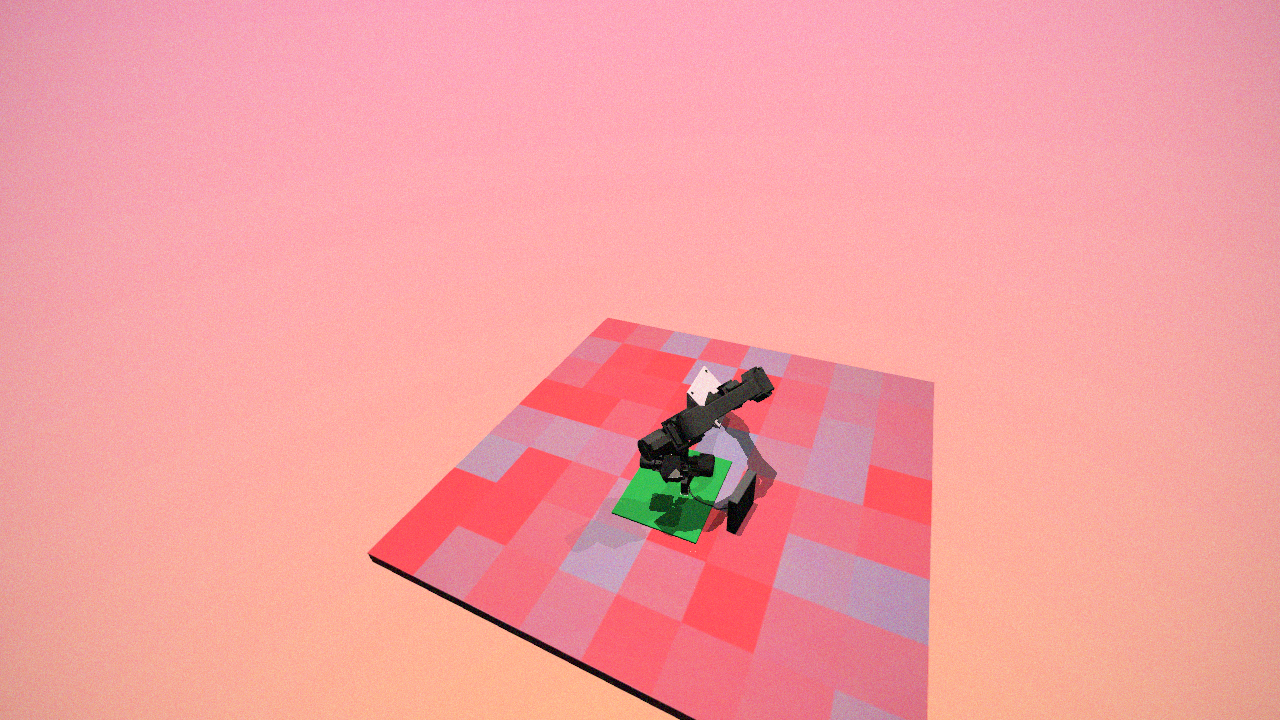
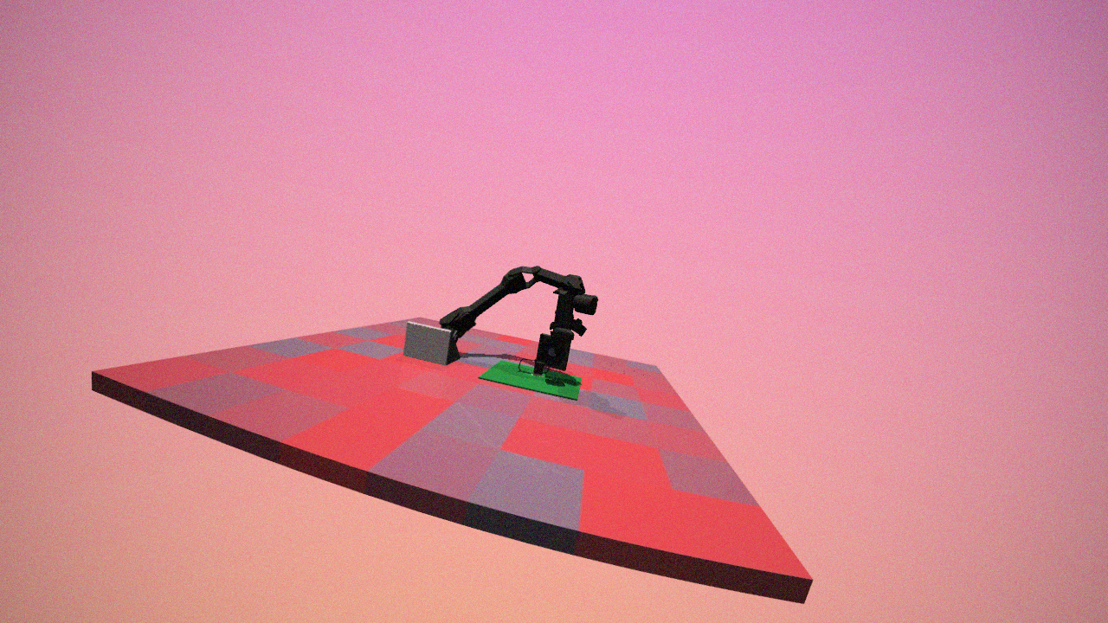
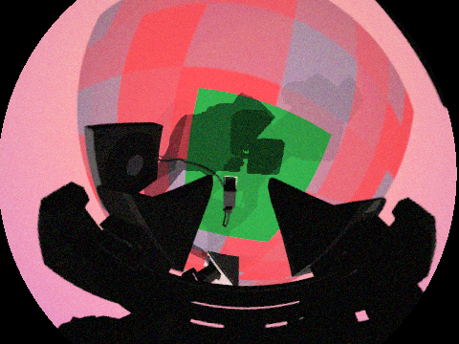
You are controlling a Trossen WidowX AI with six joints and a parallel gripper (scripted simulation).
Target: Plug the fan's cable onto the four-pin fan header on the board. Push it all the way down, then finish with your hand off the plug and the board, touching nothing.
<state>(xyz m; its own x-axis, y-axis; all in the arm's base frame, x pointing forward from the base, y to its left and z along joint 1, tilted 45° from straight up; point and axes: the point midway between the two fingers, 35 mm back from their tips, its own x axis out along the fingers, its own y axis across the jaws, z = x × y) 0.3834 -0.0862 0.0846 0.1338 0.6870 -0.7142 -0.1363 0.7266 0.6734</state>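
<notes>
The green board (image 1: 637, 503) (image 2: 503, 374) (image 3: 301, 169) lies flat. In the wrist view, the grey and black plug (image 3: 229, 198) stands over the pale-rimmed header (image 3: 230, 177), its lower end at the header; how deep it sits cannot be told. A thin dark cable (image 3: 184, 161) runs from the plug area to the black fan (image 1: 742, 505) (image 3: 125, 158), which stands beside the board. My gripper (image 1: 685, 489) (image 2: 539, 370) (image 3: 240, 182) is open around the plug, with gaps on both sides; the plug is nearer the left finger. The header pins are hidden.
A pale upright panel (image 1: 704, 383) (image 2: 427, 343) stands near the arm's base. A small cable loop (image 3: 226, 220) shows at the plug's upper end. The arm casts shadows over the board and the checkered table (image 1: 626, 626) (image 2: 434, 441).
</notes>
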